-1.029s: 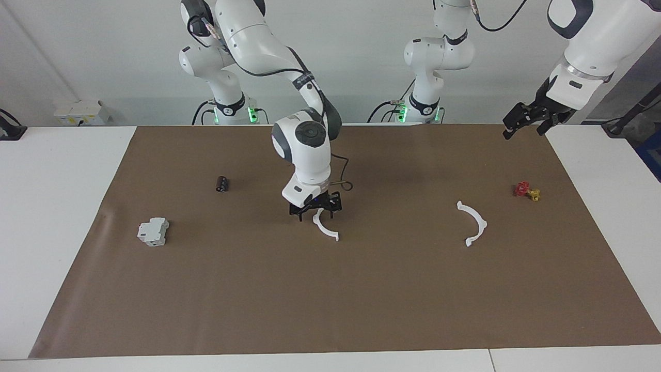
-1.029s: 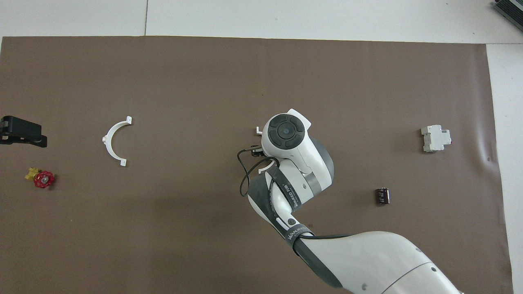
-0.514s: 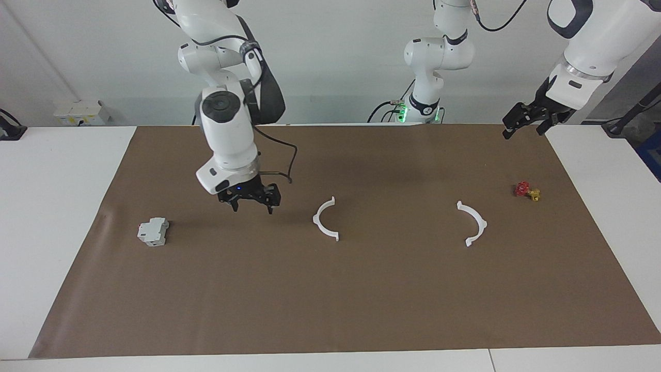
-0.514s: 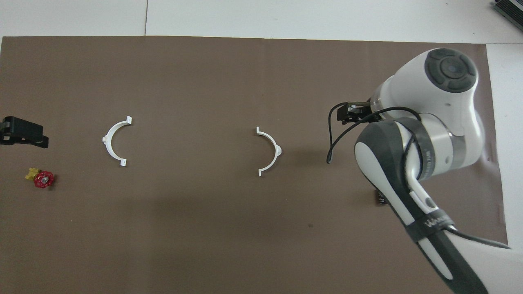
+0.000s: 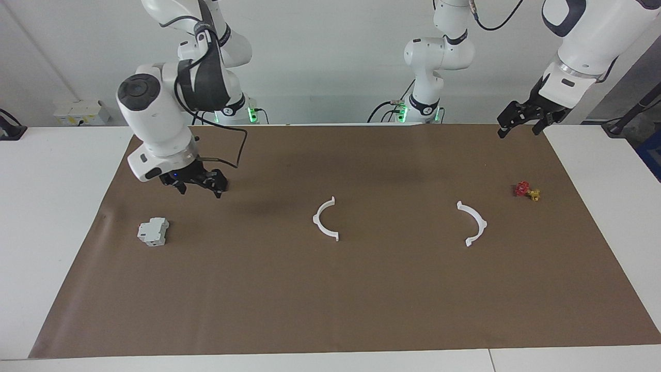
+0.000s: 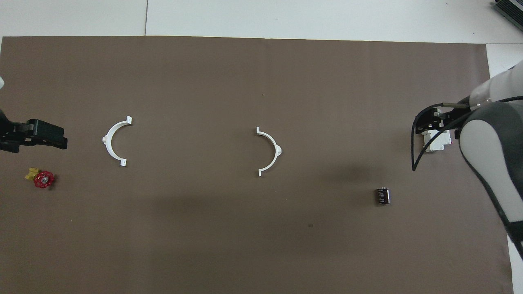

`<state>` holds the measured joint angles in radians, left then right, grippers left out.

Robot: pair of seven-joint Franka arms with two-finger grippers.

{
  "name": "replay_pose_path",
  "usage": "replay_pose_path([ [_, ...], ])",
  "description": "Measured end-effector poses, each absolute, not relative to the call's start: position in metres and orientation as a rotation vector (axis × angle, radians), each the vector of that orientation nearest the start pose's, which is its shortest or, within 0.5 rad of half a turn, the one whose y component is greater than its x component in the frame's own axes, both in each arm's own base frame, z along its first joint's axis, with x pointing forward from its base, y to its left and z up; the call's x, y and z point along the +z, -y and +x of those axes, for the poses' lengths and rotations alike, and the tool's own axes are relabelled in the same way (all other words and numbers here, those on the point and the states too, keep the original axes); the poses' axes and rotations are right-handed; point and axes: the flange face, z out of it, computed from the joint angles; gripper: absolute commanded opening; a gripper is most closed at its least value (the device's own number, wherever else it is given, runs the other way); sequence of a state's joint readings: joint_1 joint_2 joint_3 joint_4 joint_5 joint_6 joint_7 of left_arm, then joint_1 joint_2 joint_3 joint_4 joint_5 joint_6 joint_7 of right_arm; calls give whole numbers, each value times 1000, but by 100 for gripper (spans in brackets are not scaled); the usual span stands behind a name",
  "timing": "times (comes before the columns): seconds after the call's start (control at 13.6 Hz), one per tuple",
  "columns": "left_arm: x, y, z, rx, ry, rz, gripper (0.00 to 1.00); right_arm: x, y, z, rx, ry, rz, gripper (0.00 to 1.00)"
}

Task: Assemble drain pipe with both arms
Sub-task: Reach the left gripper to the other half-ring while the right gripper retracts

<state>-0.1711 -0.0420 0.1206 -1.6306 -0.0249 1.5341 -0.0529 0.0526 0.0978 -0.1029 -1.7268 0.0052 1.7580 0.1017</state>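
Two white half-rings of the drain pipe lie apart on the brown mat (image 5: 361, 289). One half-ring (image 5: 325, 219) lies mid-table, also in the overhead view (image 6: 269, 151). The other half-ring (image 5: 472, 223) lies toward the left arm's end, also in the overhead view (image 6: 113, 141). My right gripper (image 5: 199, 188) is open and empty, raised over the mat near the grey block; overhead it shows at the edge (image 6: 429, 128). My left gripper (image 5: 519, 126) is open and empty, raised over the mat's edge at its own end, also in the overhead view (image 6: 45, 136).
A pale grey boxy block (image 5: 153, 231) sits toward the right arm's end, partly covered overhead (image 6: 437, 143). A small black cylinder (image 6: 383, 196) lies nearer the robots than the block. A red and yellow valve (image 5: 526, 191) lies near the left arm's end.
The right gripper rose off the mid-table half-ring, left it lying on the mat, and swung toward the right arm's end of the table. The left gripper shifted slightly.
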Motion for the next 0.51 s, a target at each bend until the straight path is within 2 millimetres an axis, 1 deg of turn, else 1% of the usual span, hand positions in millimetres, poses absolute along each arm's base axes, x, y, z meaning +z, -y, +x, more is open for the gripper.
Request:
replay_pose_path([
  [0.07, 607, 28, 537, 45, 6, -3172, 100, 522, 39, 579, 96, -238, -3135, 100],
  [0.15, 593, 27, 537, -24, 8, -3177, 100, 538, 48, 571, 87, -229, -3141, 100],
  [0.22, 579, 27, 536, -94, 13, -3180, 100, 556, 52, 563, 81, -207, -3164, 100],
  [0.37, 553, 26, 535, -205, 57, -3182, 100, 593, 48, 552, 76, -165, -3202, 100],
  [0.44, 539, 26, 536, -232, 76, -3181, 100, 604, 44, 548, 83, -154, -3202, 100],
  [0.51, 523, 27, 539, -237, 85, -3180, 100, 608, 40, 547, 88, -145, -3203, 100],
])
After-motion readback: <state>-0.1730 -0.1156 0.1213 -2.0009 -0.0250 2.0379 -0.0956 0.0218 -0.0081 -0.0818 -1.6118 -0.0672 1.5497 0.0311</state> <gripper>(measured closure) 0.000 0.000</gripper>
